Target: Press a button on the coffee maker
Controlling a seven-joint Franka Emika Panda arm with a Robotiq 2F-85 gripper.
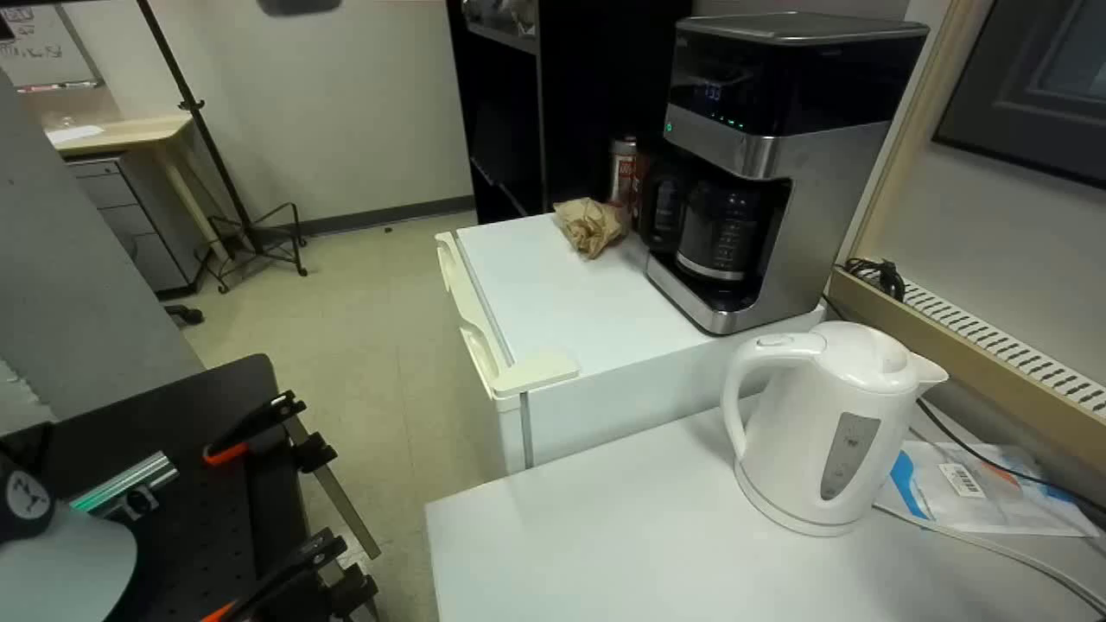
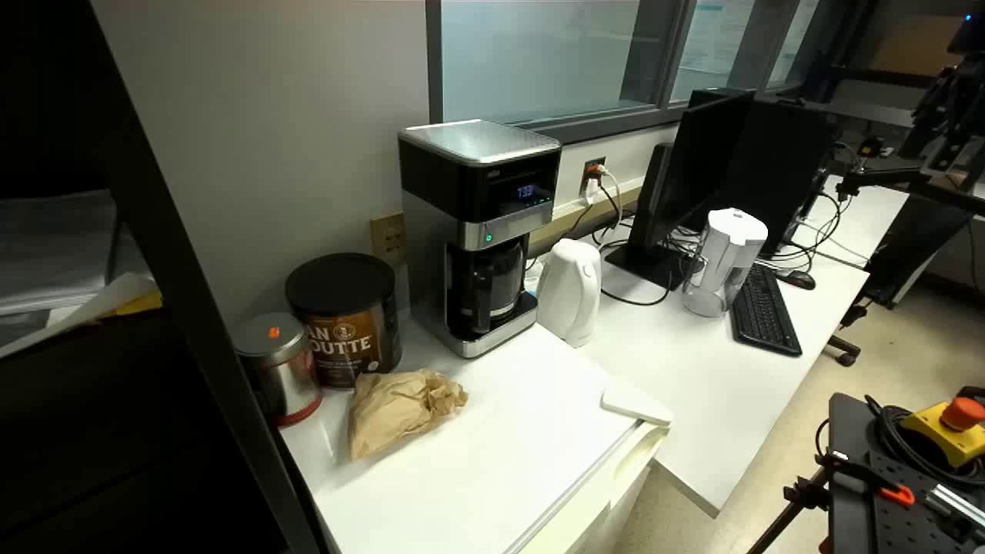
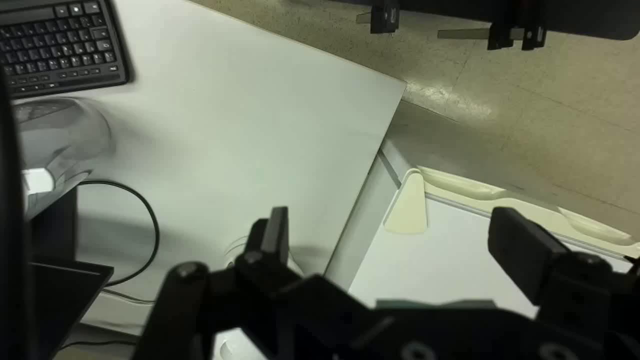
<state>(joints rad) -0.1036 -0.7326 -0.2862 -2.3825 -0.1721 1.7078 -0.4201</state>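
Black, blocky fingers [image 3: 517, 250] loom large in the wrist view: my gripper [image 3: 392, 232] stands wide, its two fingers well apart with only air between them. Through the gap I see a flat, cream-coloured plastic corner piece [image 3: 409, 207] and the top of a low white fridge [image 3: 455, 260]; a white table [image 3: 250, 115] with a black keyboard [image 3: 57, 47] spreads beyond one finger.

In both exterior views the tall, boxy black coffee maker [image 1: 829, 173] with silver-grey trim stands upright on that fridge (its display [image 2: 525, 191] glows blue, with a small green light [image 2: 488, 238] below). A dark glass carafe [image 1: 721, 229] sits in its bay. Just beside the machine, on the table, stands a white plastic electric kettle [image 1: 821, 432]. On the machine's other side a crumpled brown paper bag [image 2: 400, 412] lies on the fridge, near a large, round brown canister [image 2: 342, 338] with a black lid and a smaller silver tin [image 2: 285, 369] with a red base.
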